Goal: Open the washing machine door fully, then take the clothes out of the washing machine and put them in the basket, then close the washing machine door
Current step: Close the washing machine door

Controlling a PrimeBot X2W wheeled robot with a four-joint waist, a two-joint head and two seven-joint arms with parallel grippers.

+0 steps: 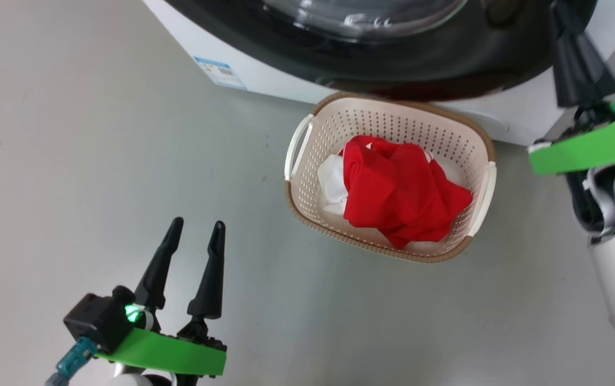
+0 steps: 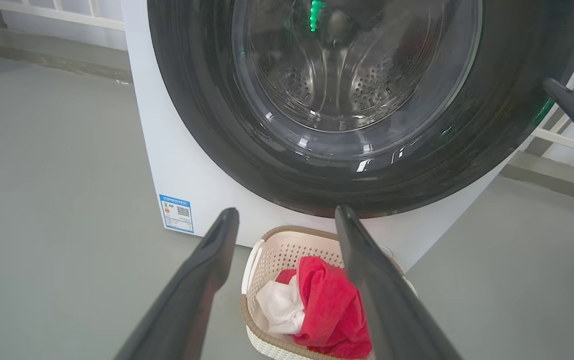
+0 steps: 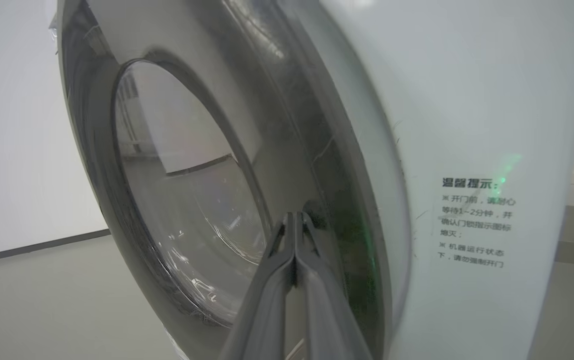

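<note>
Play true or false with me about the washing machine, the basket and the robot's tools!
1. The red clothes lie in the basket. True.
2. The left tool is squeezed shut. False: it stands open, with nothing in it.
3. The basket stands on the floor right in front of the washing machine. True.
4. The door is swung wide open. False: it sits against the machine's front.
5. The right tool holds a red shirt. False: it is shut with nothing in it, and its tips are at the door's black rim.
</note>
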